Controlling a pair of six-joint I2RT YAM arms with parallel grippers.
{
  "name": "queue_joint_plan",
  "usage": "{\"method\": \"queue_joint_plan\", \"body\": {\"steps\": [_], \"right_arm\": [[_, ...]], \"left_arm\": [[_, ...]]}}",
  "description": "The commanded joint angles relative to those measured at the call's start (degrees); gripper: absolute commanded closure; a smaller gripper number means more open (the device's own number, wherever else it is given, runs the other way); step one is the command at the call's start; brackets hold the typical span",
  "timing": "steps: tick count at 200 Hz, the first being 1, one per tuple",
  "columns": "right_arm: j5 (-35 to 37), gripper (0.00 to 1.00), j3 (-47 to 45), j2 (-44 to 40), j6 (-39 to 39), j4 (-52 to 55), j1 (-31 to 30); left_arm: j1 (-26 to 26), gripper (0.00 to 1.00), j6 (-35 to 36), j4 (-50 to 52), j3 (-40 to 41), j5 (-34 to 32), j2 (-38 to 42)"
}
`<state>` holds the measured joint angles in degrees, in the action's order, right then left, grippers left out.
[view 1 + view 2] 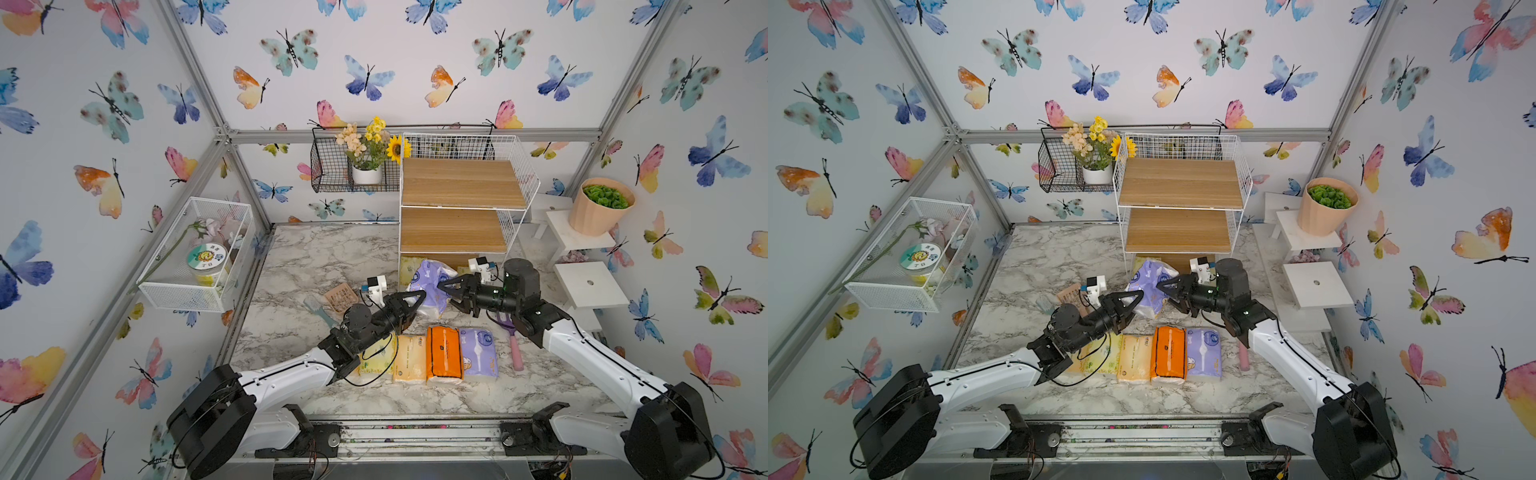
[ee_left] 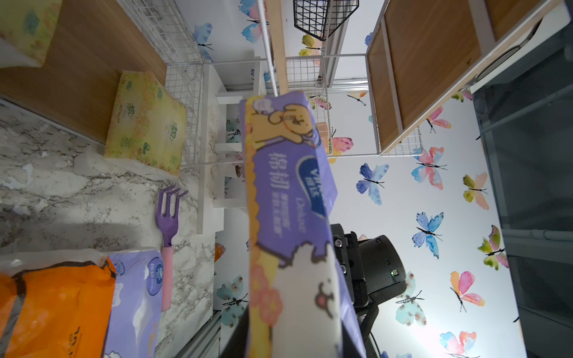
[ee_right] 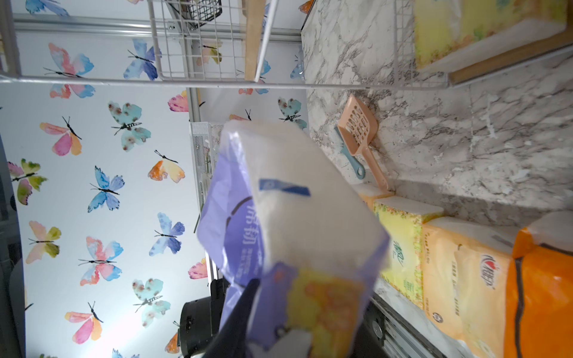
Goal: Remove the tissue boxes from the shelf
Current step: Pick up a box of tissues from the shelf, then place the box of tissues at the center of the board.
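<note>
A lavender tissue pack (image 1: 428, 282) (image 2: 288, 186) (image 3: 294, 201) hangs above the table in front of the shelf (image 1: 461, 183), between both grippers. My left gripper (image 1: 417, 301) (image 2: 294, 347) flanks its near-left end; whether it still presses the pack is unclear. My right gripper (image 1: 446, 295) (image 3: 297, 325) is closing on its right end. Two yellow-green packs (image 2: 145, 124) (image 2: 28, 28) lie on the shelf's lowest board. On the table in front lie a yellow-green pack (image 1: 376, 361), a peach one (image 1: 409, 359), an orange one (image 1: 444, 353) and a lavender one (image 1: 480, 353).
A purple fork with a pink handle (image 1: 513, 336) lies right of the row. A peach scoop (image 1: 340, 297) and a blue brush (image 1: 318, 311) lie to the left. White steps (image 1: 590, 284) with a plant pot (image 1: 600, 205) stand right; a white mesh basket (image 1: 195, 249) hangs left.
</note>
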<state>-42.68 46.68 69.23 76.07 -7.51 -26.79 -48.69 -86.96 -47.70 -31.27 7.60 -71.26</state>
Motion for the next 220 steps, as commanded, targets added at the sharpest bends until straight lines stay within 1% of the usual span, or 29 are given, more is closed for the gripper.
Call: {"method": "queue_joint_plan", "body": {"steps": [1, 3, 14, 21, 27, 37, 62, 74, 95, 114, 136, 165, 200, 220], "right_arm": [[-1.97, 0.73, 2.10, 0.31, -0.66, -2.60, -0.81], [-1.97, 0.74, 2.10, 0.34, -0.73, -2.60, -0.81], [-1.93, 0.77, 2.19, 0.20, -1.17, -2.23, -0.97], [-1.73, 0.78, 2.27, 0.04, -1.65, -1.63, -1.03], [-1.49, 0.78, 2.36, 0.00, -2.15, -0.95, -1.12], [-1.04, 0.79, 2.45, -0.21, -3.15, 0.27, -1.25], [0.54, 0.81, 2.85, -0.15, -6.07, 3.35, -2.31], [1.36, 0.82, 3.13, 0.26, -7.48, 4.47, -3.42], [3.56, 0.82, 4.48, 1.83, -9.90, 6.27, -6.86], [6.29, 0.83, 6.51, 4.21, -11.72, 7.06, -11.44], [10.07, 0.83, 9.89, 8.45, -13.23, 7.51, -17.05], [15.28, 0.83, 13.95, 15.84, -11.85, 4.80, -24.28], [18.42, 0.85, 20.85, 26.84, -8.75, -0.31, -31.98], [20.61, 0.85, 27.24, 33.47, -7.08, -0.01, -35.62]], "left_arm": [[-0.58, 0.47, -0.54, -1.05, 0.84, -0.70, 1.82], [-0.61, 0.44, -0.53, -0.81, 0.99, -0.95, 2.14], [-0.55, 0.26, -0.07, 3.09, 1.54, -2.67, 4.15], [-0.55, 0.17, 0.19, 7.02, 1.86, -4.24, 6.26], [-0.54, 0.13, 0.78, 10.84, 1.93, -5.80, 8.12], [-0.50, 0.09, 2.05, 18.34, 1.85, -8.65, 11.75], [-0.37, 0.07, 5.06, 42.78, -1.17, -21.29, 21.14], [0.20, 0.08, 6.54, 53.00, -3.11, -26.64, 24.94], [1.88, 0.09, 9.22, 65.96, -6.39, -32.87, 30.88], [2.64, 0.09, 11.04, 74.44, -9.13, -38.21, 34.96], [2.80, 0.09, 12.94, 81.34, -12.25, -44.43, 39.03], [2.76, 0.09, 15.65, 86.50, -15.92, -50.30, 43.68], [2.75, 0.09, 17.96, 89.64, -19.34, -52.84, 48.04], [2.79, 0.11, 17.96, 90.81, -20.35, -53.37, 49.99]]}}
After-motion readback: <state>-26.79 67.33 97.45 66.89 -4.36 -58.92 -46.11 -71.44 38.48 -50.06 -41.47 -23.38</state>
